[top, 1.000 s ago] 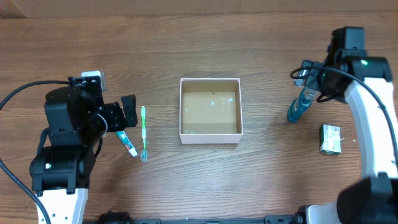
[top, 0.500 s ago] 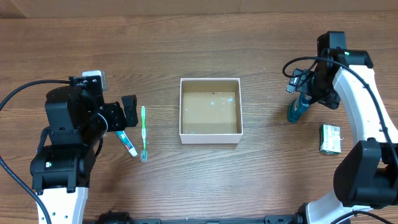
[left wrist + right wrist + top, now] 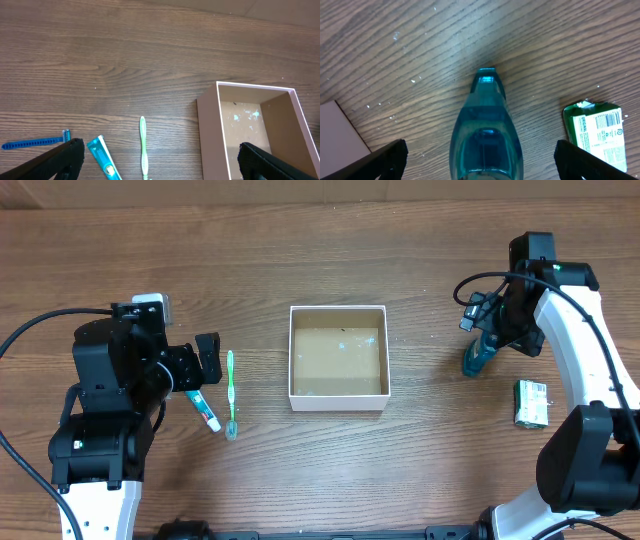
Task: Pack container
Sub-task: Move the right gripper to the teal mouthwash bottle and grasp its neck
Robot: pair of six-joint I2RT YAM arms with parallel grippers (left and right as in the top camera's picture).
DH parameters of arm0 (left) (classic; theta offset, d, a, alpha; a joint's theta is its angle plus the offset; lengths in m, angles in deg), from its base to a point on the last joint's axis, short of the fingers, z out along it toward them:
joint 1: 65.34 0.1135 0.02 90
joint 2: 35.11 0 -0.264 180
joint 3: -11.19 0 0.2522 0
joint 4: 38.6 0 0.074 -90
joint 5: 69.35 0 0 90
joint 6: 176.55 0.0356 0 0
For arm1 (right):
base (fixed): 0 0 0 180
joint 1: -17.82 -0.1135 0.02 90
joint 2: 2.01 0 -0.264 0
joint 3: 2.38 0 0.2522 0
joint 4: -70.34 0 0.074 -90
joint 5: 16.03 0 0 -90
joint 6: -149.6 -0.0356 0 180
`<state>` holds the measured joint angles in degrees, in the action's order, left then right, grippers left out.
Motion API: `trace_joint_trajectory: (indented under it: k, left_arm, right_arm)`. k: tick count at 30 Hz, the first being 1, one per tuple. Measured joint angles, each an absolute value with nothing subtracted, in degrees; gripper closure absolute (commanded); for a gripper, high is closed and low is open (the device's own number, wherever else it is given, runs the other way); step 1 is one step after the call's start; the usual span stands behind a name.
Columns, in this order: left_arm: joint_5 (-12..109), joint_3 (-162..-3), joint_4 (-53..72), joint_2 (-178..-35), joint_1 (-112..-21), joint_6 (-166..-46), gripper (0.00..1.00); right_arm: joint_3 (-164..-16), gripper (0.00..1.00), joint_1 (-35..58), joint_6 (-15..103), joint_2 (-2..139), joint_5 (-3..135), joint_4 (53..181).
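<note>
The container [image 3: 291, 360], a white-walled square box with a brown floor, sits open and empty at the table's middle; it also shows in the left wrist view [image 3: 210, 135]. My left gripper [image 3: 203, 362] is open and empty above a green toothbrush [image 3: 231, 392] and a teal toothpaste tube [image 3: 205, 412]. In the left wrist view its fingers [image 3: 160, 165] straddle the toothbrush [image 3: 143, 147] and tube [image 3: 102, 162]. My right gripper [image 3: 497, 322] is open right above a blue bottle [image 3: 475, 355]. Its fingers [image 3: 480, 160] stand wide on both sides of the bottle [image 3: 486, 125], apart from it.
A green wrapped packet [image 3: 532, 402] lies right of the bottle, also in the right wrist view [image 3: 597, 132]. A blue razor [image 3: 35, 144] lies left of the toothpaste tube. Bare wooden table surrounds the container.
My right arm has come down and its gripper has settled over the blue bottle. In the last half second it barely moved. The left arm has not moved.
</note>
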<state>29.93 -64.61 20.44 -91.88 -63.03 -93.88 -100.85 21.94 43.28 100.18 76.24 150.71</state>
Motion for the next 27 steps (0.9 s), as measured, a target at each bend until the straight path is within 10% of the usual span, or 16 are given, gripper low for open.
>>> trace_joint_trajectory:
  k: [27]
  left_arm:
    - [29.9, -64.6, 20.9, -91.9, -63.0, -93.9, 0.00]
  right_arm:
    - [-98.1, 0.32, 21.9, 43.3, 100.2, 75.9, 146.2]
